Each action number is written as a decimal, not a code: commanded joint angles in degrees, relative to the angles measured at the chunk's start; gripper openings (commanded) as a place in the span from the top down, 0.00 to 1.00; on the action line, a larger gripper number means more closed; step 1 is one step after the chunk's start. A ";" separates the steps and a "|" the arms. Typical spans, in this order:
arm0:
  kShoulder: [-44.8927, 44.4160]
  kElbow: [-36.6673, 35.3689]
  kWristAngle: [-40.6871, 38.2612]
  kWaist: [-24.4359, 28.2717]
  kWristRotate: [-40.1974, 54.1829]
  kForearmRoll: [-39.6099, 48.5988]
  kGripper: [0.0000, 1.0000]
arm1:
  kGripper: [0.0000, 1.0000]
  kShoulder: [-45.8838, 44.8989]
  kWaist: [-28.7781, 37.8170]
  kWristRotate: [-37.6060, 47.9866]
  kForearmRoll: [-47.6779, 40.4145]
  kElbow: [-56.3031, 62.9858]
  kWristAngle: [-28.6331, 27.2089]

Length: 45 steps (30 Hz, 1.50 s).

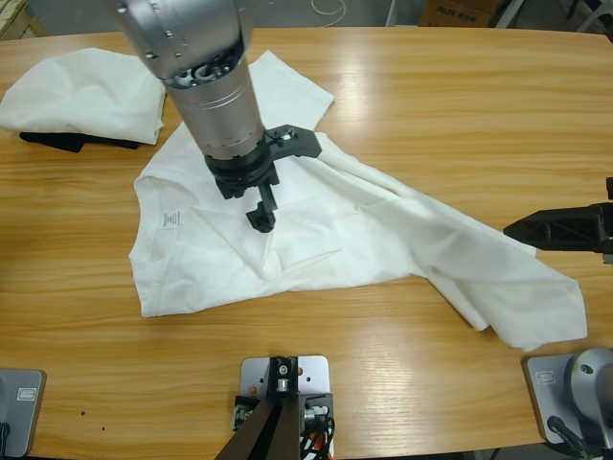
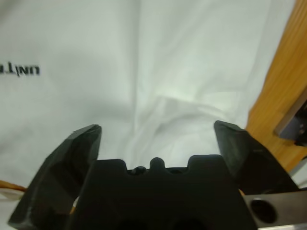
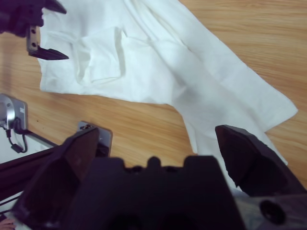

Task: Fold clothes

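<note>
A white T-shirt (image 1: 335, 220) lies spread and rumpled across the middle of the wooden desk (image 1: 460, 105), one long part trailing toward the right edge, small black lettering showing in the left wrist view. The left gripper (image 1: 261, 218) hangs over the shirt's centre, jaws wide apart with nothing between them; whether the tips touch the cloth I cannot tell. The right gripper (image 1: 512, 228) sits just beside the trailing part, jaws spread and empty. A second white garment (image 1: 86, 91) lies bunched at the far left corner, over something black (image 1: 67, 142).
</note>
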 commanded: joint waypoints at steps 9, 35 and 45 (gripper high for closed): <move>6.18 3.40 -6.65 -2.58 0.78 0.42 0.47 | 0.00 0.65 0.54 0.24 -2.31 4.71 -0.35; -5.28 19.55 -10.62 -5.39 -6.64 7.17 1.00 | 0.00 4.10 -0.89 -0.10 -5.11 5.05 -4.92; -22.63 39.29 -19.59 -14.01 -18.79 8.35 1.00 | 0.00 7.74 -3.66 -0.03 -6.48 6.44 -3.07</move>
